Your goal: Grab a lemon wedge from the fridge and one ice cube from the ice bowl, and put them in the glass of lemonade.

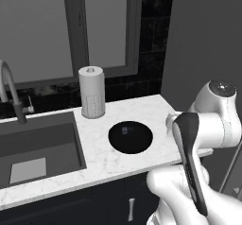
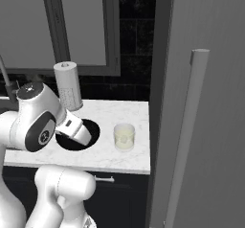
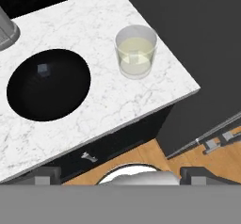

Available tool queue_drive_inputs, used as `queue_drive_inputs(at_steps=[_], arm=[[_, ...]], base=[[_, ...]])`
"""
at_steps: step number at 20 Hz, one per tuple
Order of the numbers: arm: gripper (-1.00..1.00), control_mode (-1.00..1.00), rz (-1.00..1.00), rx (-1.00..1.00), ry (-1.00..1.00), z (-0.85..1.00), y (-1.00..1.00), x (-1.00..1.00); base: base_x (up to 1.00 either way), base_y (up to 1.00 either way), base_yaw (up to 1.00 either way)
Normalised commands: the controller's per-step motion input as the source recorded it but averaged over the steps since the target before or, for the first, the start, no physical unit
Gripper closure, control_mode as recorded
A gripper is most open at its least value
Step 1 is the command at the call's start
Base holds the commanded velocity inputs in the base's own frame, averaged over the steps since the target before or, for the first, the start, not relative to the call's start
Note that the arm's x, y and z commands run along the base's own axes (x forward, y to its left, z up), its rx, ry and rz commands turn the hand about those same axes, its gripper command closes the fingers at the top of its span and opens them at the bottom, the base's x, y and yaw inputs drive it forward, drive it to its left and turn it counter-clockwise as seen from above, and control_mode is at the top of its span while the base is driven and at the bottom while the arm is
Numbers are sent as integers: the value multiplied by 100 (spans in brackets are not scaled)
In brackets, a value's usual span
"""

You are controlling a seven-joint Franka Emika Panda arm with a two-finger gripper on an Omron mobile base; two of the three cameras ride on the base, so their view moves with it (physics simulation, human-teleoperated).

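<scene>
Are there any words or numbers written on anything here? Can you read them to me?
No, there are none to read. The paper-towel roll shows only a fine dotted pattern, not letters. The glass of lemonade, the ice bowl, the marble counter and the fridge are all plain, with no labels or signs.

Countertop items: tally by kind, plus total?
Ice bowl: 1
Ice cube, lying in the bowl: 1
Glass of lemonade: 1
Paper-towel roll: 1
Total: 4
</scene>
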Motion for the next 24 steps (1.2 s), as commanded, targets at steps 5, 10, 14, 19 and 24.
queue_drive_inputs(at_steps=[5,10,14,19,24], arm=[[-100,-100,-25,6,-12,0,-18,-100],[-100,-100,-29,5,-6,-11,-25,-73],[-100,-100,-8,-1,0,-34,9,92],[-100,-100,21,0,11,-8,21,52],[-100,-100,16,0,15,-1,6,16]], base=[[0,0,0],[0,0,0],[0,0,0],[0,0,0],[0,0,0]])
